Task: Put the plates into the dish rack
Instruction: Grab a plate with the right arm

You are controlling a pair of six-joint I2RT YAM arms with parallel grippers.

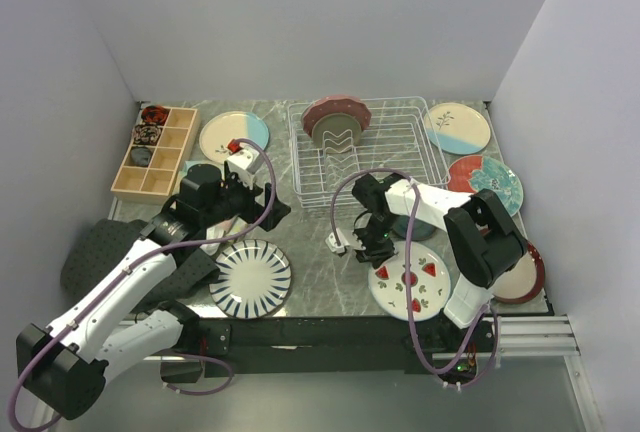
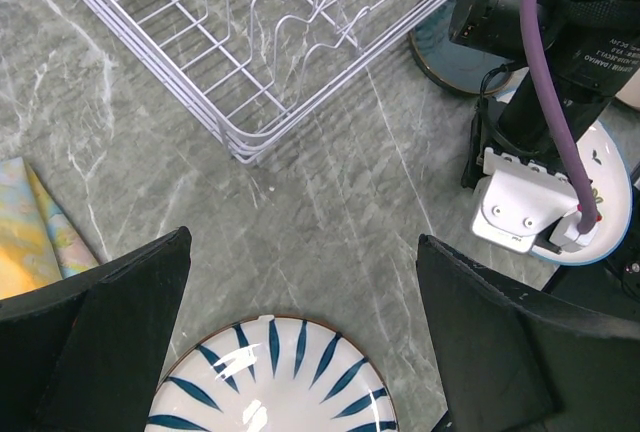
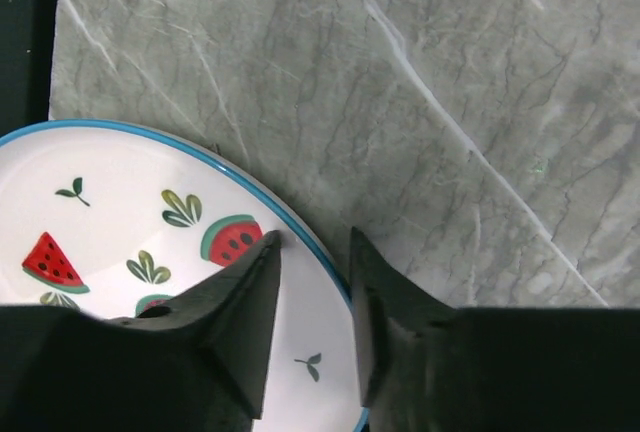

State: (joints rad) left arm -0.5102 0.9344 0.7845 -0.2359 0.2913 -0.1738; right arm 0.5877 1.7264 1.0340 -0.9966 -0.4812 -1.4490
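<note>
Watermelon plate (image 3: 120,242) flat on the worktop (image 3: 450,102), blue rim between the narrow jaws of the right pincer (image 3: 312,242); bite unconfirmed. Best pinched deep on the rim, then raised edge-first and tipped upright for the rack (image 1: 365,152) beyond. Rim straddle plain at right wrist, hidden from above. Left pincer (image 2: 303,272) wide, striped plate (image 2: 270,377) just beneath.

I count nine plates: one pink plate (image 1: 340,109), one taupe plate (image 1: 330,133), one cream-and-blue plate (image 1: 218,135) and a second cream-and-blue plate (image 1: 457,128), one red-and-teal plate (image 1: 490,180), one dark teal plate (image 2: 445,62), one watermelon plate (image 1: 408,287), one striped plate (image 1: 250,277), one red-rimmed plate (image 1: 522,277). There is one dish rack (image 1: 400,157), one wooden box (image 1: 160,167), one dark mat (image 1: 85,257) and one colourful cloth (image 2: 25,232). There are two pincers, the left pincer (image 2: 300,327) and the right pincer (image 3: 312,292).
</note>
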